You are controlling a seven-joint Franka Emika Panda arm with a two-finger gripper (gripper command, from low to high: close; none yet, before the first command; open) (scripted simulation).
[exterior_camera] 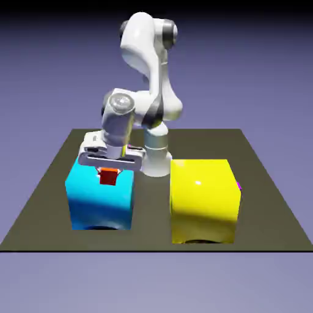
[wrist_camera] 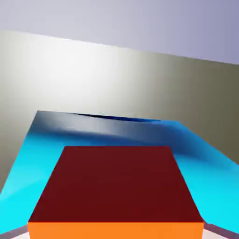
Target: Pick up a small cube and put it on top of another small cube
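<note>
Hand (exterior_camera: 109, 175) clamped on the small red-orange cube (exterior_camera: 109, 176), held between the fingers over the cyan block (exterior_camera: 101, 202). Step: carry after the pick. Next: likely lift clear and locate the target small cube, not clearly visible here.

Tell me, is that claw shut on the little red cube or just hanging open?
Shut on it. The gripper has the red cube between its fingers above the cyan block; the hand view shows the cube large.
</note>
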